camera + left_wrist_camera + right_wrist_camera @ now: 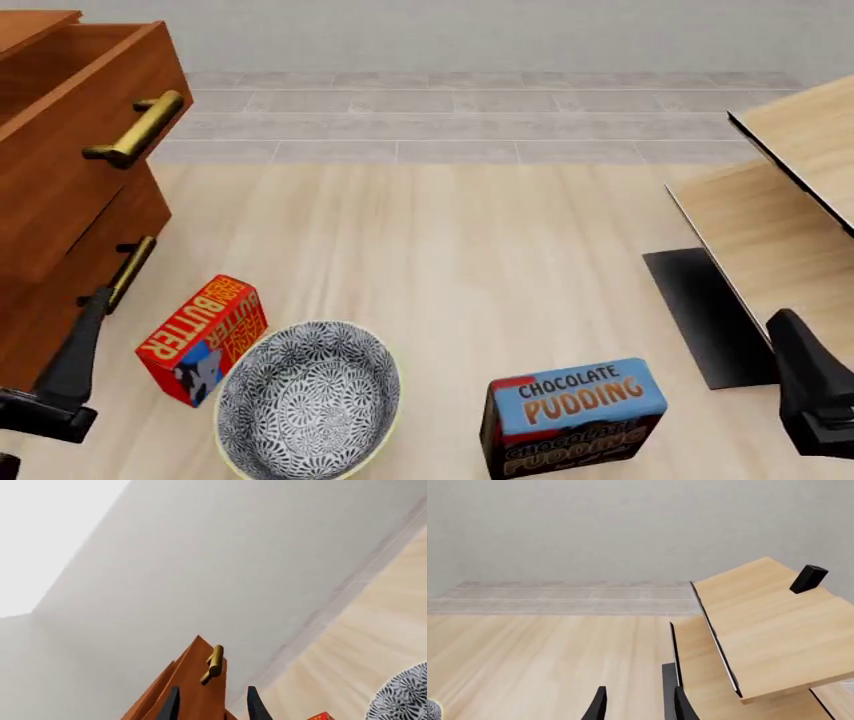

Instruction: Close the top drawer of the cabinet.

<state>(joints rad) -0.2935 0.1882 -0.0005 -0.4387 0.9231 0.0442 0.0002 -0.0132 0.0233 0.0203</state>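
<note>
I'm seeing the top drawer [74, 130] hanging open at ten o'clock; rigid wood that should slide, so I'm planning to push its flat front beside the brass handle [136, 128], left gripper [212, 702] open

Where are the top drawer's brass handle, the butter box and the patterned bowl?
top drawer's brass handle [138, 129], front view, middle of the bar.
butter box [203, 337], front view, red printed face.
patterned bowl [310, 400], front view, inside wall.
</note>
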